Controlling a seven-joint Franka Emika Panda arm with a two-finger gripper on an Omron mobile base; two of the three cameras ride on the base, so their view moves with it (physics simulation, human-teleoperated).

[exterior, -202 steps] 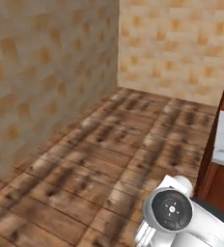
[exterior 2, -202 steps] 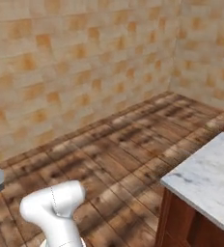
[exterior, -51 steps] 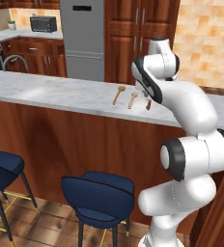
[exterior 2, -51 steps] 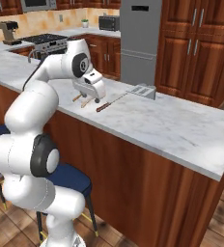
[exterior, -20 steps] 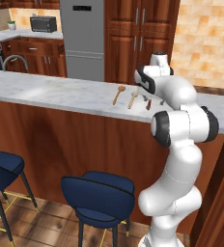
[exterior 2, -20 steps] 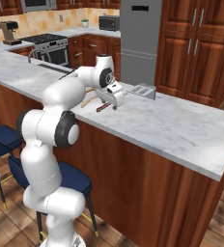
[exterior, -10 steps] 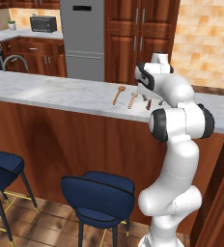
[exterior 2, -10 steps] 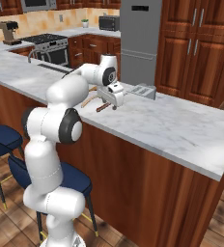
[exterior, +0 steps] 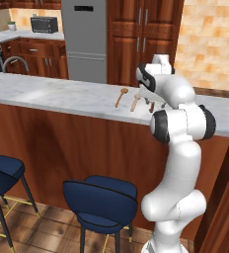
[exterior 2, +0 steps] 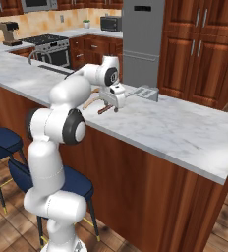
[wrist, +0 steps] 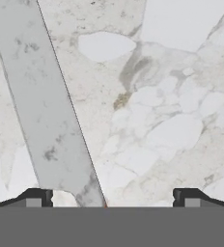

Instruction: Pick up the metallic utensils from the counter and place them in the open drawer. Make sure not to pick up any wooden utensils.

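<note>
Since a moment ago the arm has stretched out a little farther over the counter (exterior: 62, 96), and the claw (exterior 2: 115, 102) has dropped closer to the marble; the base and the things on the counter have not shifted. The claw is hanging low over the counter just beside the utensils, fingers pointing down. In the hand view its two tips (wrist: 36, 197) are standing wide apart with nothing between them but the grey blade of a metal utensil (wrist: 46, 111), which is lying flat on the marble and running up and away from the left tip; the tips are not touching it.

In the left base view two wooden spoons (exterior: 121, 96) are lying side by side on the counter, left of the claw, with a darker-handled piece (exterior: 151, 105) just beside them, partly hidden by the arm. In the right base view a silver-grey piece (exterior 2: 144, 92) is lying farther back on the counter, near its far edge. Two blue stools (exterior: 100, 197) are standing below the counter front.
</note>
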